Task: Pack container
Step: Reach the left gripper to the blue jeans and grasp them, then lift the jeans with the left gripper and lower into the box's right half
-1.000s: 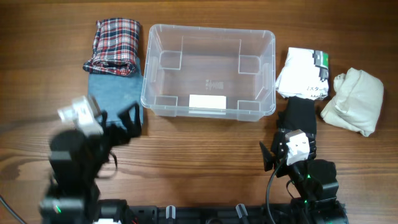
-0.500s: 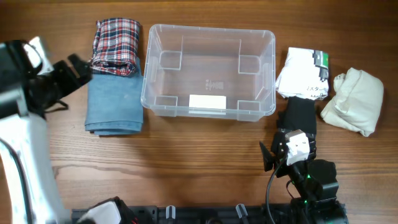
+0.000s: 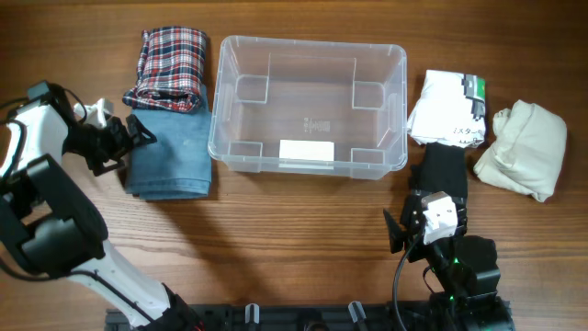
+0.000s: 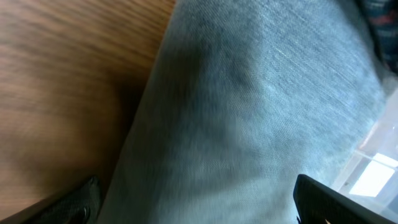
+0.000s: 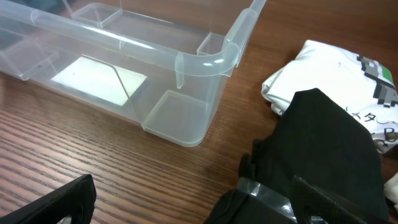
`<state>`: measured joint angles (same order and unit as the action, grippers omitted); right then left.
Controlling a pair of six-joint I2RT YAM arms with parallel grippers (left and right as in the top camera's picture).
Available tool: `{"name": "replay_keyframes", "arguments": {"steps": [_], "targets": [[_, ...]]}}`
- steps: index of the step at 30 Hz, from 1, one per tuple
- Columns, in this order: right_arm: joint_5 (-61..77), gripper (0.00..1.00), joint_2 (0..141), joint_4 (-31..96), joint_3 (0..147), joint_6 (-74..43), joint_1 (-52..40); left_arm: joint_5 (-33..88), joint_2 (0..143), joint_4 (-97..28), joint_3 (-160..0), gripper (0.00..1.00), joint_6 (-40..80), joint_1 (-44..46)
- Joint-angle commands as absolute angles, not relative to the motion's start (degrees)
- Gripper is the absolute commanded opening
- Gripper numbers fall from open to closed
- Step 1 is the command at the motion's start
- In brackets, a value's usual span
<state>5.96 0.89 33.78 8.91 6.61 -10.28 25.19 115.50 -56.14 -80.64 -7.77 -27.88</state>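
Sitting empty, the clear container bears a white label.

This looks like a robotics test bench dressed with household laundry. A wood-grain counter carries two robot arms, the left arm at 8 o'clock and the right arm at 5 o'clock, above a black mounting rail at 6. A folded plaid shirt at 10 o'clock and a cream garment at 2 flank a clear plastic bin at 12.
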Motion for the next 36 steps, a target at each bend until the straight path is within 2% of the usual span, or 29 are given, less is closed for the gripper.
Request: {"name": "replay_keyframes", "arguments": {"steps": [1, 3, 7, 9, 11, 12, 18, 24, 26, 30, 32, 36], "targets": [[6.5, 1.0, 0.4, 33.7, 9.0, 5.9, -10.0, 30.7, 118.1, -54.6, -80.9, 0.95, -9.9, -27.7], [6.5, 1.0, 0.4, 33.7, 9.0, 5.9, -10.0, 30.6, 119.1, -54.6, -80.9, 0.89, -10.3, -27.0], [6.5, 1.0, 0.4, 33.7, 9.0, 5.9, -10.0, 30.4, 121.5, -54.7, -80.8, 0.61, -10.2, -24.9], [6.5, 1.0, 0.4, 33.7, 9.0, 5.9, -10.0, 29.7, 122.2, -54.6, -80.2, 0.45, -10.1, -24.1], [6.5, 1.0, 0.4, 33.7, 9.0, 5.9, -10.0, 28.1, 122.2, -55.0, -80.1, 0.1, -9.6, -23.5], [6.5, 1.0, 0.4, 33.7, 9.0, 5.9, -10.0, 28.0, 122.1, -56.0, -80.1, 0.04, -9.0, -23.4], [6.5, 1.0, 0.4, 33.7, 9.0, 5.9, -10.0, 28.9, 116.8, -66.6, -84.4, 0.04, -7.0, -25.9], [6.5, 1.0, 0.4, 33.7, 9.0, 5.9, -10.0, 36.6, 101.7, -83.6, -97.7, 0.04, -6.5, -27.4], [6.5, 1.0, 0.4, 33.7, 9.0, 5.9, -10.0, 36.7, 95.5, -84.9, -100.2, 0.04, -2.4, -26.9], [6.5, 1.0, 0.4, 33.7, 9.0, 5.9, -10.0, 40.4, 83.8, -80.0, -100.8, 0.04, 6.6, -23.0], [6.5, 1.0, 0.4, 33.7, 9.0, 5.9, -10.0, 40.7, 79.3, -73.1, -100.8, 0.04, 15.4, -15.9], [6.5, 1.0, 0.4, 33.7, 9.0, 5.9, -10.0, 26.4, 79.6, -62.0, -100.4, 0.04, 26.5, -0.6]]}}
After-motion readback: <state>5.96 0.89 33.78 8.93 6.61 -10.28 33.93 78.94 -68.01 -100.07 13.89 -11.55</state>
